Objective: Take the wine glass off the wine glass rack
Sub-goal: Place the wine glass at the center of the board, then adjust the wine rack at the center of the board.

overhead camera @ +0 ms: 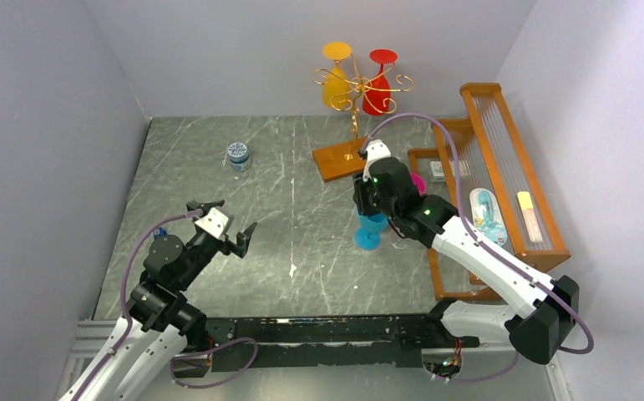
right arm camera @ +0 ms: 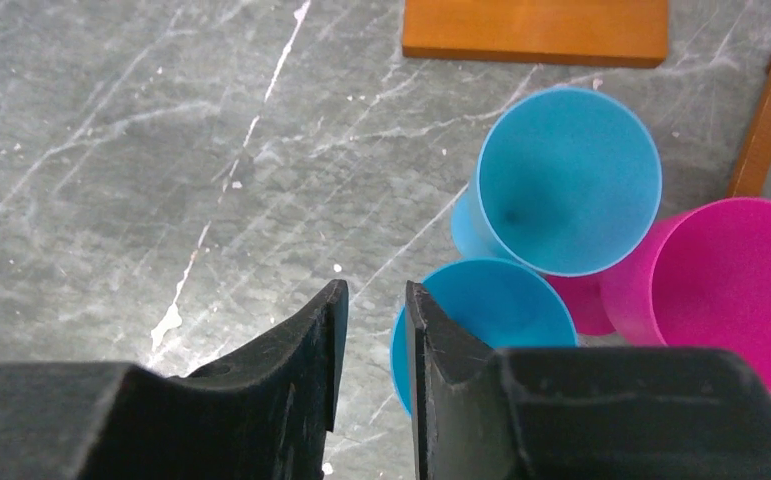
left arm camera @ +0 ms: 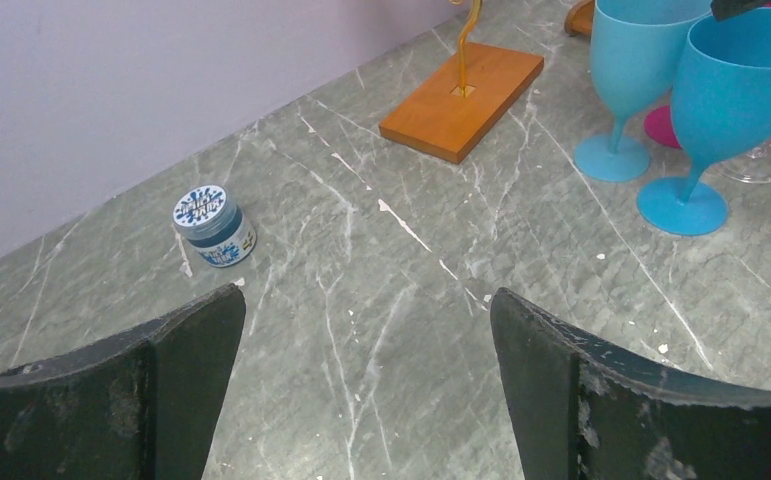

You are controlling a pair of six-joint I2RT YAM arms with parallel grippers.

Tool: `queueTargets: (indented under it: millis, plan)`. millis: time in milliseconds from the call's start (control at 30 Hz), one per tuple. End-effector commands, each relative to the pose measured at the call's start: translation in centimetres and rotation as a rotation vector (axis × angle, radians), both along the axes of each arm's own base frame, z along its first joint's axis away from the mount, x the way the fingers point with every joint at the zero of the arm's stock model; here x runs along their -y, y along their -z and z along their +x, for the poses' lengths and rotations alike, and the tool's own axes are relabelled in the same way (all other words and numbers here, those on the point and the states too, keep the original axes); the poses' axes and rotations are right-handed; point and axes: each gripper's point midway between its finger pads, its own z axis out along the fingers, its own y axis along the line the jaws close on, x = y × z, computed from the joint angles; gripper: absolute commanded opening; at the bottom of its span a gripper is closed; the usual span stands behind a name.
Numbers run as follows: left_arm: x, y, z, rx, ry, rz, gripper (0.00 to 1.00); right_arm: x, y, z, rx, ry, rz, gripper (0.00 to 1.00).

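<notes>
The wine glass rack (overhead camera: 357, 83), a gold wire tree on a brown wooden base (overhead camera: 339, 160), stands at the back centre. A yellow wine glass (overhead camera: 335, 83) and a red one (overhead camera: 378, 92) hang upside down on it. My right gripper (overhead camera: 363, 203) hovers over two upright blue glasses (right arm camera: 571, 190) (right arm camera: 506, 300) and a pink glass (right arm camera: 731, 280) in front of the base. Its jaws (right arm camera: 376, 288) are a narrow gap apart; the near blue glass's rim edge shows in the gap, ungripped. My left gripper (overhead camera: 228, 219) stands wide open over bare table (left arm camera: 366, 300), holding nothing.
A small jar with a blue patterned lid (overhead camera: 238, 155) (left arm camera: 211, 225) stands at the back left. An orange wooden frame with clear rods (overhead camera: 502, 167) runs along the right side, with small items on it. The foot of a clear glass (left arm camera: 761, 160) shows beside the blue glasses.
</notes>
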Motion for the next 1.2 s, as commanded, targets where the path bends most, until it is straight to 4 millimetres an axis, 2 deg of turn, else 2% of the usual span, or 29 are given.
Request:
queueTargets:
  millis: [0, 233, 367, 600, 867, 1167]
  plan:
    - [-0.3, -1.5, 0.1, 0.015, -0.020, -0.037, 0.97, -0.4, -3.0, 0.3, 0.052, 0.001, 0.052, 0.32]
    - [-0.3, -1.8, 0.0, 0.001, -0.030, -0.075, 0.97, -0.6, -5.3, 0.7, 0.085, 0.009, 0.078, 0.38]
    - [-1.0, -1.9, 0.5, -0.026, -0.086, -0.097, 0.97, -1.1, -7.0, 1.0, 0.116, 0.010, 0.123, 0.42]
    - [-1.4, -1.4, 1.0, -0.080, -0.135, -0.121, 0.97, -1.8, -9.5, 2.5, 0.174, 0.039, 0.171, 0.48]
    - [-1.9, -0.9, 1.4, -0.117, -0.184, -0.134, 0.97, -3.0, -11.3, 3.6, 0.207, 0.022, 0.192, 0.54]
    - [-2.1, -0.5, 1.8, -0.157, -0.215, -0.145, 0.97, -3.2, -12.7, 4.3, 0.233, 0.029, 0.196, 0.60]
